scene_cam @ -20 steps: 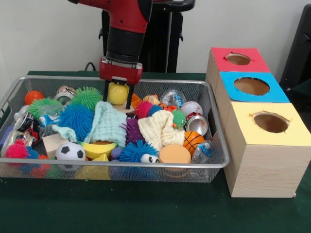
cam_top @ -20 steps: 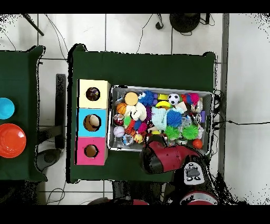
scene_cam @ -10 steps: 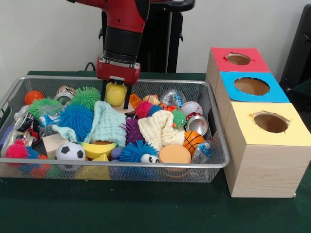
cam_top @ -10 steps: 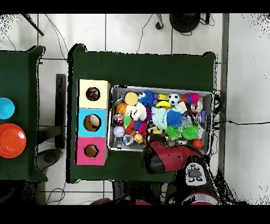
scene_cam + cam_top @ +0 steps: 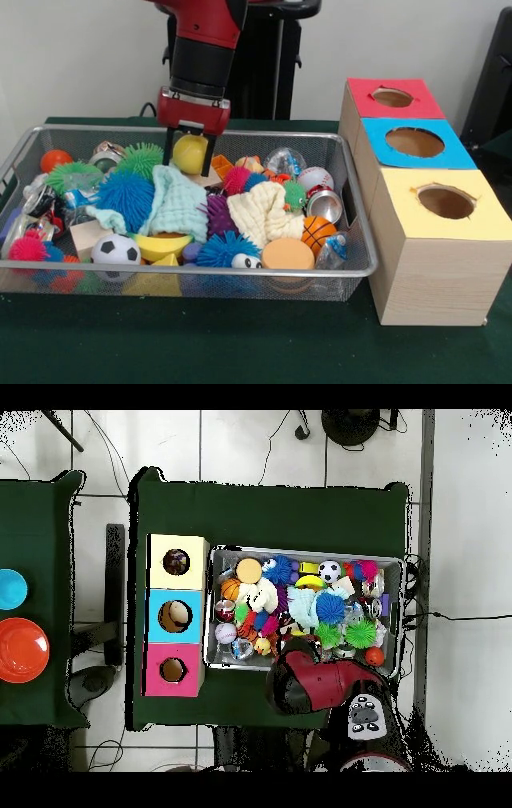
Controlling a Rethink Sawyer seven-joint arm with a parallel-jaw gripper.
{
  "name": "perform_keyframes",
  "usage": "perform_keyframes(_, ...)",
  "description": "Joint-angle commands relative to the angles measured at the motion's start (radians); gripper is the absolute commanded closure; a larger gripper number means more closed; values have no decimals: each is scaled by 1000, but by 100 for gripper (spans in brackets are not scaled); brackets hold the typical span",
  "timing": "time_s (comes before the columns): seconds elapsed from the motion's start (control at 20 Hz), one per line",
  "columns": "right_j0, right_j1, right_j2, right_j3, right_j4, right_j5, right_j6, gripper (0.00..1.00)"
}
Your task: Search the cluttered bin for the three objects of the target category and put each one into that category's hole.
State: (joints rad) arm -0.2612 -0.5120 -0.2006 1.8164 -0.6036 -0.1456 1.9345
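A round yellow ball (image 5: pixel 190 153) is between the two black fingers of the red and black gripper (image 5: pixel 189 162). The ball is among the toys at the far side of the wide silver wire-mesh bin (image 5: pixel 240 280). Just under the gripper a mint waffle towel (image 5: pixel 178 205) is seen, with a fuzzy blue spiky ball (image 5: pixel 125 198) beside it. A cream waffle towel (image 5: pixel 256 212) is found near the middle of the bin. A wrinkly see-through wad (image 5: pixel 285 161) is seen by the far wall, and another small crinkly wad (image 5: pixel 332 250) is tucked in the near corner by the boxes. Beside the bin, the round hole (image 5: pixel 446 202) is seen in the yellow top of the pale wooden box (image 5: pixel 436 272). From overhead, the gripper is hidden by the red arm (image 5: pixel 320 684).
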Motion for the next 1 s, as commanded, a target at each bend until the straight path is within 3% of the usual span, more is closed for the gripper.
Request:
perform_keyframes(0.05,33,44,-12,-117,42,-138,96,0)
perform_keyframes(0.6,70,113,-51,-147,102,-237,101,0)
perform_keyframes(1.0,111,159,-113,-151,188,-328,92,0)
